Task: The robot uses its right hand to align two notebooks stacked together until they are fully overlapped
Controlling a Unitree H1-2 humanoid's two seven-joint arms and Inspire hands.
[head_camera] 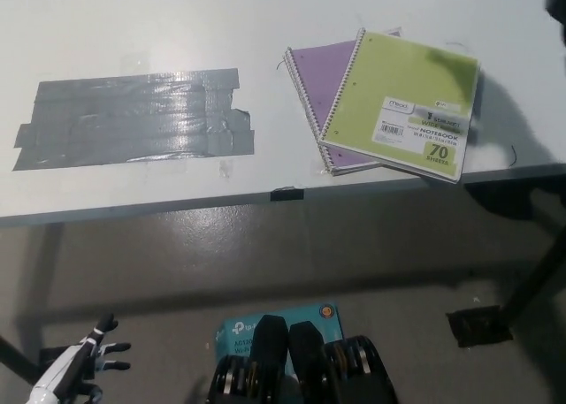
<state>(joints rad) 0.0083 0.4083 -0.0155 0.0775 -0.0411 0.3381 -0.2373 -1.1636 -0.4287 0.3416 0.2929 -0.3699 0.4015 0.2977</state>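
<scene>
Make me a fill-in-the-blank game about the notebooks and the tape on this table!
1. The green notebook lies on top of a ______ notebook.
2. The big number printed on the green notebook's label is ______.
3. The patch of tape on the white table is ______ in colour.
4. The white left hand rests at the picture's lower ______ corner.

Missing words: purple; 70; grey; left

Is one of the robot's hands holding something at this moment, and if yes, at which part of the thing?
Nothing is held. The white left hand hangs open below the table, and the right hand is barely in view. The green notebook lies untouched.
</scene>
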